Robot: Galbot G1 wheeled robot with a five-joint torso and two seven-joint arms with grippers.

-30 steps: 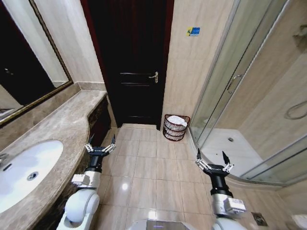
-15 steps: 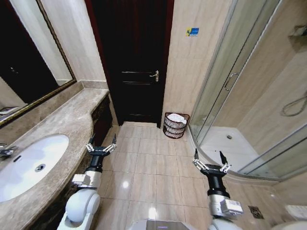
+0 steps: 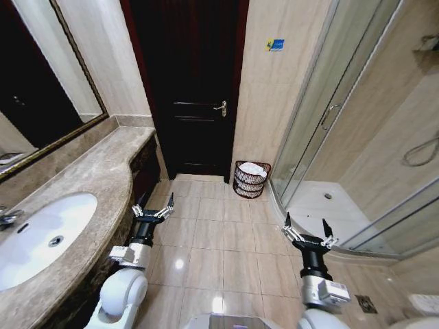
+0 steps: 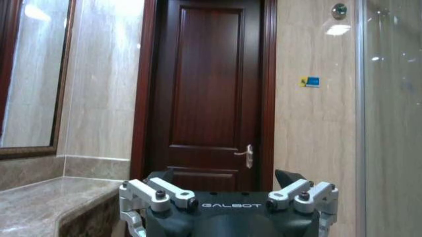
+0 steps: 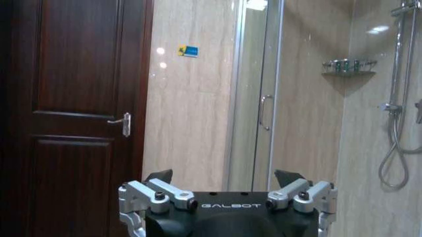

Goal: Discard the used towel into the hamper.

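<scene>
Here the hamper (image 3: 251, 179) stands on the tiled floor (image 3: 206, 240) against the beige wall, in the corner between the dark wooden door (image 3: 188, 89) and the glass shower enclosure (image 3: 329, 123). A white towel (image 3: 252, 168) lies bundled in its top, showing above the wire rim.

The left tool (image 3: 153, 208) hangs over the floor just beside the curved edge of the marble tabletop (image 3: 89, 178), its two fingers spread wide with nothing between them. From it the hamper sits well ahead and off to the right, nearer the door. In the left wrist view the same tool (image 4: 228, 190) shows both fingers splayed apart, pointing toward the door, whose handle is visible beyond.

The right tool (image 3: 309, 232) hangs over the floor near the curved base of the shower, likewise released and empty, its fingers apart. From this tool the hamper is ahead and to the left, well apart. In the right wrist view the tool (image 5: 228, 187) faces the strip of wall between door and shower glass.

A white sink basin (image 3: 41, 236) is set into the tabletop to the left of the left tool, below a framed mirror (image 3: 34, 82).
</scene>
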